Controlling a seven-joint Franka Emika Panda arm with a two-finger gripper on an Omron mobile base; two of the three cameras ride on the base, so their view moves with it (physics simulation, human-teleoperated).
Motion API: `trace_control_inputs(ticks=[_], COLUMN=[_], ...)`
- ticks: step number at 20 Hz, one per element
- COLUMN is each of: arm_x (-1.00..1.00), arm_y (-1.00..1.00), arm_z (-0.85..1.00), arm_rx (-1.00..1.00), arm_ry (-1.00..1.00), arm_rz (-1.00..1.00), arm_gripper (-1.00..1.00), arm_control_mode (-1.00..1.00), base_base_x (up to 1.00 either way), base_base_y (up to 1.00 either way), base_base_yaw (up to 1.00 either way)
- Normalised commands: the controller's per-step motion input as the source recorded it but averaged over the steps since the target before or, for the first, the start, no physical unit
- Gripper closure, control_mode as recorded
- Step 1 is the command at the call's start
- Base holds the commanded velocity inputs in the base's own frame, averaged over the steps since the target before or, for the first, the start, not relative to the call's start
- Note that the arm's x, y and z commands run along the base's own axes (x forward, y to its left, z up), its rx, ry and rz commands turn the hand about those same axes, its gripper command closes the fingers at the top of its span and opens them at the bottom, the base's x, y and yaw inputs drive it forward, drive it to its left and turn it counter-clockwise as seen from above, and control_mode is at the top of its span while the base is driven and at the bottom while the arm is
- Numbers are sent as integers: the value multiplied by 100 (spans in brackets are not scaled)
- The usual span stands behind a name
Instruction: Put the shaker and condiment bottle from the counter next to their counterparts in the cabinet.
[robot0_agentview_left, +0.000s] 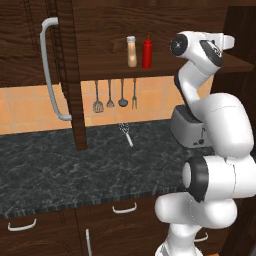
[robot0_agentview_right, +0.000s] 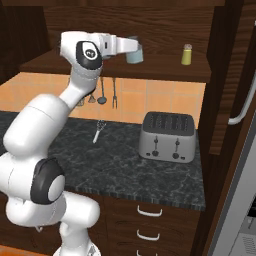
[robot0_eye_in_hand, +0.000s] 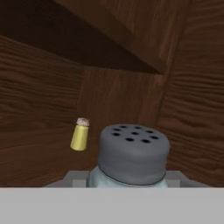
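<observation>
My gripper (robot0_agentview_right: 135, 49) is shut on the pale blue-grey shaker (robot0_agentview_right: 134, 56), held just above the cabinet shelf (robot0_agentview_right: 165, 73). In the hand view its dark grey holed cap (robot0_eye_in_hand: 133, 152) is close in front, between my fingertips (robot0_eye_in_hand: 72, 178). The yellow-green shaker (robot0_eye_in_hand: 80, 134) (robot0_agentview_right: 187, 54) stands upright farther along the shelf, apart from the held one. The peach-orange condiment bottle (robot0_agentview_left: 131, 51) stands on the shelf right beside the red squeeze bottle (robot0_agentview_left: 147, 51).
The cabinet door (robot0_agentview_left: 35, 60) stands open with its curved grey handle (robot0_agentview_left: 52, 75). A silver toaster (robot0_agentview_right: 166, 136) and a whisk (robot0_agentview_right: 98, 130) are on the black stone counter (robot0_agentview_left: 75, 170). Utensils (robot0_agentview_left: 115, 95) hang on the tiled wall below the shelf.
</observation>
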Motion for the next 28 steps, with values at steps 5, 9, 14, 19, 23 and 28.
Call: trace_control_inputs(ticks=[5,9,14,19,23,28], arm_x=[46,34,20,22,28,30], arm_y=[-17,-27,-32,-21,-20,-20], arm_z=[-16,-12,0,-4,-12,-18], arm_rx=[2,8,8,2,3,2], arm_ry=[-3,-7,-7,-1,0,-2], arm_rz=[0,0,0,0,0,0], arm_gripper=[100,100,100,100,100,100], arm_control_mode=[-100,-100,-100,-100,-100,-100], base_base_x=[0,0,0,0,0,0], base_base_y=[0,0,0,0,0,0], base_base_yaw=[0,0,0,0,0,0])
